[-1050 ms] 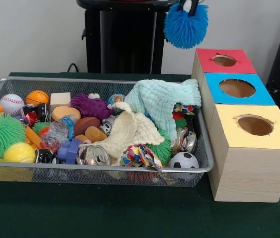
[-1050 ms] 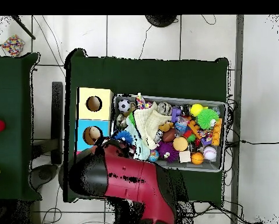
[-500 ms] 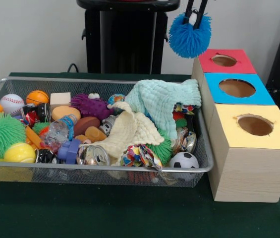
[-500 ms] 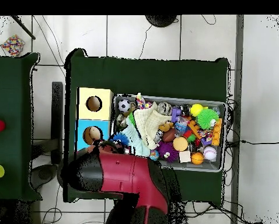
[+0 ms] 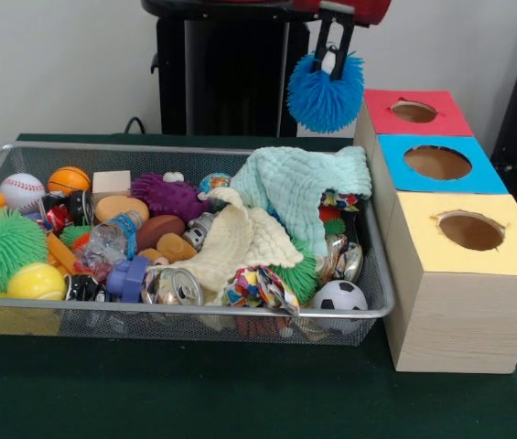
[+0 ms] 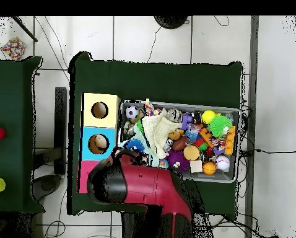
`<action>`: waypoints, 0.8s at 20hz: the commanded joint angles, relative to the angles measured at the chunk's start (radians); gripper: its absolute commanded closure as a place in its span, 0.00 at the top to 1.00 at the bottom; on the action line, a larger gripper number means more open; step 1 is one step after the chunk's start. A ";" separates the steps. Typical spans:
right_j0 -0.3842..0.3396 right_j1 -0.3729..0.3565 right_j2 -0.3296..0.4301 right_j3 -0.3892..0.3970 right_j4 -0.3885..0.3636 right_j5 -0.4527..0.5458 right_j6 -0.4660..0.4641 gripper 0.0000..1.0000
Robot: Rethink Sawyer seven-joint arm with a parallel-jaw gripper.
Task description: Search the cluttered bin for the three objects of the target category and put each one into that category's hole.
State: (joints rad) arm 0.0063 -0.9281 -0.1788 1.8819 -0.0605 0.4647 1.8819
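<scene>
Pincer (image 5: 330,57) lowered, gripping blue koosh ball (image 5: 325,93).

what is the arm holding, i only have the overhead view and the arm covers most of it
Observer: A blue spiky ball, with the jaws shut on its top.
Operator: is it over a hole yet
Observer: No. In the front view it hangs to the left of the red box, not above its hole.
Operator: red hole is hidden for me, is it blocked
Observer: No, the red hole is open, with nothing sticking out.
</scene>
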 commanded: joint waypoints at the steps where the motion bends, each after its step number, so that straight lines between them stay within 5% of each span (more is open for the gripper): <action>1: -0.061 0.023 0.130 0.078 -0.083 -0.060 -0.049 0.00; 16: -0.161 0.128 0.202 0.038 -0.240 -0.192 -0.026 0.00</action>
State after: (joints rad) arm -0.1085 -0.8634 -0.0819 1.9090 -0.2248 0.3272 1.8819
